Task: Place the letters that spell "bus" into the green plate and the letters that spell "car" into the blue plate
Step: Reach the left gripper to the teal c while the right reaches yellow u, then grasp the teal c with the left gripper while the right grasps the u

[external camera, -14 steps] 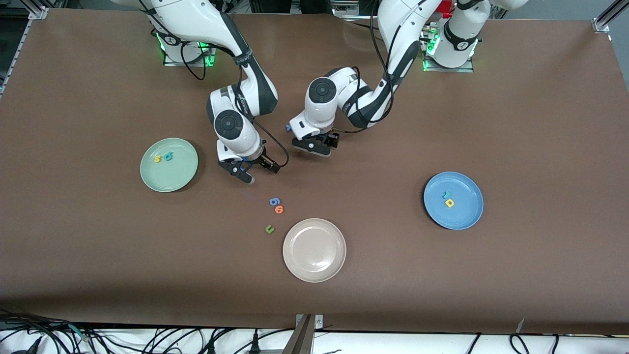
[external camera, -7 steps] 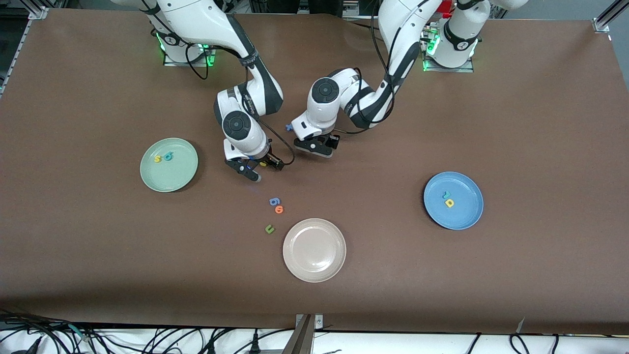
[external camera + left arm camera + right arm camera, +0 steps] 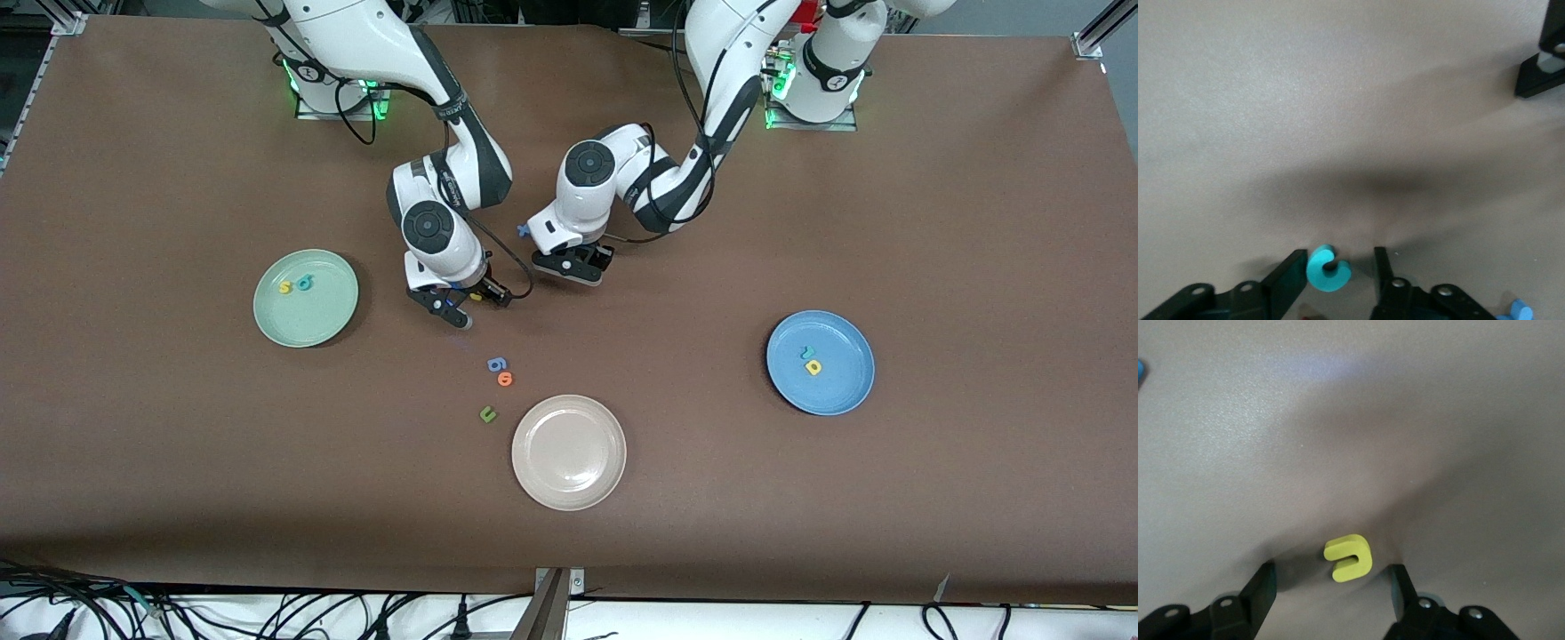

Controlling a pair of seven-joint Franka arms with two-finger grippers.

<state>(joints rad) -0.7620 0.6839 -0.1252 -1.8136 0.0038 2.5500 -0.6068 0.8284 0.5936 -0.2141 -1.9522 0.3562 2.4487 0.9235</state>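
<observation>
Brown worktop [image 3: 800, 516] (matte, cables along camera edge), green plate [image 3: 329, 316] with s and b, blue plate [image 3: 840, 396] with two letters, left tool [image 3: 1338, 277] fingers apart astride teal c [image 3: 1328, 269], right tool [image 3: 1331, 587] fingers apart astride yellow u [image 3: 1349, 557]

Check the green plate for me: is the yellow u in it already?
No: the yellow u lies on the table between the right gripper fingers, not in the green plate.
</observation>
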